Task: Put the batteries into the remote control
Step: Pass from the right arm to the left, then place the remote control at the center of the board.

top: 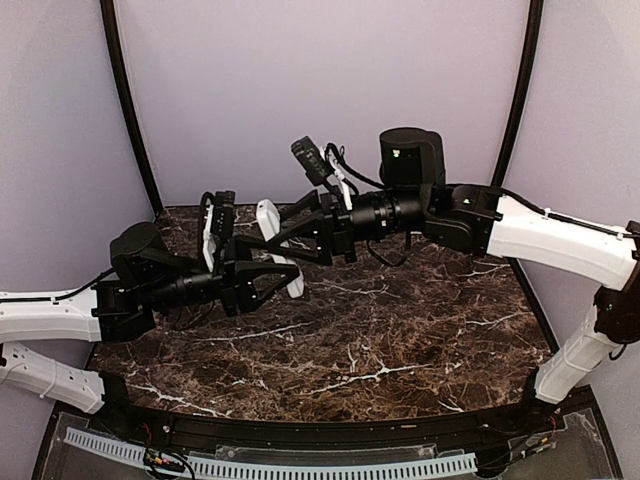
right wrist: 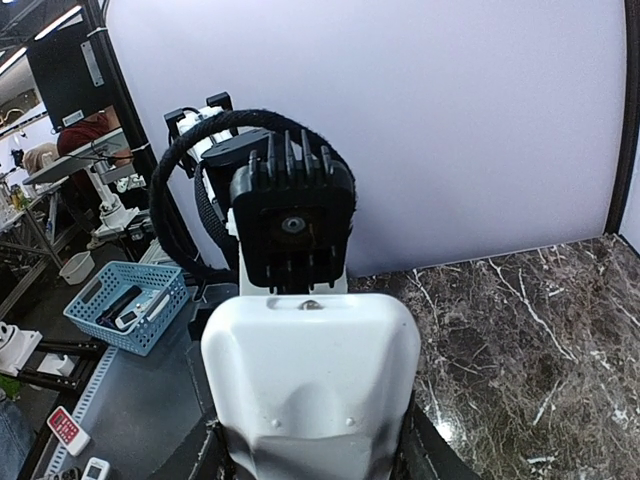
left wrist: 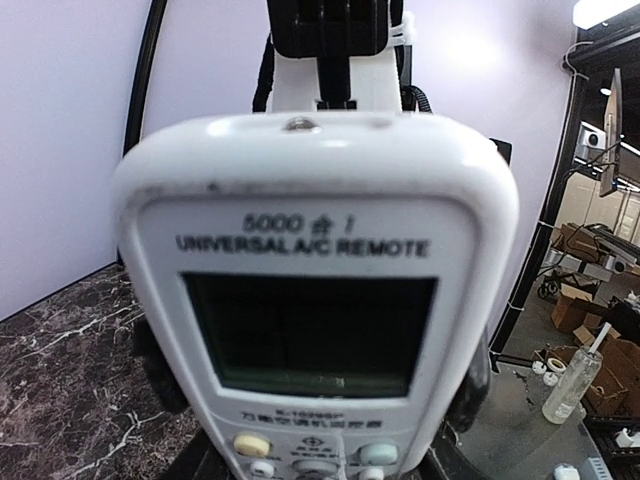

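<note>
Remote control [left wrist: 315, 300]: a white, round-cornered plastic bar, which we found held aloft above the table between the two arms. Its front face, seen from the left wrist, carried a dark rectangular screen, the print "UNIVERSAL A/C REMOTE" and small rounded buttons, one of them yellowish. Its back, seen from the right wrist, was smooth moulded plastic with a raised, tapering hump.

The left gripper [left wrist: 315, 390] was closed on the remote control near its buttons, with black fingers [left wrist: 162, 375] lying against both long edges. The right gripper [right wrist: 310, 455] was likewise clamped on it from the opposite face, with dark fingers on either side. From overhead we saw the two grippers meeting nose to nose, the white bar between them.

Beneath lay a dark brown marble-patterned tabletop [top: 400, 340] veined in white. A plain pale lilac backdrop [top: 320, 80], framed by black curved poles [top: 128, 110], closed the cell. Outside it we noted a blue slotted plastic basket [right wrist: 125, 305], a clear bottle [left wrist: 572, 385] and cardboard boxes [left wrist: 578, 305].
</note>
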`<state>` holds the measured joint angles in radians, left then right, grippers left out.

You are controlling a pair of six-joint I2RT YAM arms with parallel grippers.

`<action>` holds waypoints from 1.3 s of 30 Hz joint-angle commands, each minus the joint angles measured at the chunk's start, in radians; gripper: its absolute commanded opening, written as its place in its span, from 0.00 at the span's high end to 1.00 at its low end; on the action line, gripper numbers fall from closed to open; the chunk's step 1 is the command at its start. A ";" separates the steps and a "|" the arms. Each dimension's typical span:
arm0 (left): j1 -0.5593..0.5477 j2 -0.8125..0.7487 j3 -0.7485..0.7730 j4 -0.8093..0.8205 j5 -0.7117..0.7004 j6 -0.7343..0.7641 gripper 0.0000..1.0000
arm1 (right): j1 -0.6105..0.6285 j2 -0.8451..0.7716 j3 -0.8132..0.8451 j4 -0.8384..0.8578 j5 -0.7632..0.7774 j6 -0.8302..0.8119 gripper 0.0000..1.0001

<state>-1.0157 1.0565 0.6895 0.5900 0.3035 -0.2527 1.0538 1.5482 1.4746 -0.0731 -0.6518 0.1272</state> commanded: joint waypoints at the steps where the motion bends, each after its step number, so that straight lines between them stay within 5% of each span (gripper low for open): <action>1: 0.006 -0.006 0.019 0.022 -0.019 0.010 0.68 | 0.014 -0.032 -0.010 0.034 -0.004 0.017 0.69; 5: 0.006 -0.027 0.009 -0.005 -0.047 0.014 0.85 | 0.013 -0.031 -0.013 0.009 0.034 0.014 0.60; 7: 0.006 -0.042 0.007 -0.055 -0.092 0.011 0.93 | 0.014 -0.035 -0.013 -0.014 0.085 0.014 0.40; 9: 0.006 -0.052 0.015 -0.144 -0.182 -0.008 0.99 | 0.012 -0.042 -0.013 -0.047 0.167 0.016 0.04; 10: 0.006 -0.054 0.028 -0.181 -0.256 -0.019 1.00 | 0.009 -0.046 -0.013 -0.063 0.217 0.021 0.02; 18: 0.008 0.113 0.132 -0.788 -0.759 -0.406 1.00 | -0.018 -0.049 -0.005 -0.273 0.741 0.104 0.01; 24: 0.022 0.340 0.251 -1.063 -0.769 -0.738 1.00 | -0.017 -0.002 0.010 -0.424 0.818 0.153 0.01; 28: 0.044 0.513 0.375 -1.273 -0.743 -0.805 1.00 | -0.016 -0.009 -0.028 -0.435 0.821 0.175 0.01; 39: 0.136 0.689 0.418 -1.235 -0.533 -0.822 0.94 | -0.017 -0.036 -0.101 -0.422 0.821 0.192 0.02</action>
<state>-0.9096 1.7119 1.0916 -0.6033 -0.3031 -1.0344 1.0363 1.5391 1.3979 -0.5026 0.1524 0.3012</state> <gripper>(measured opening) 0.508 0.986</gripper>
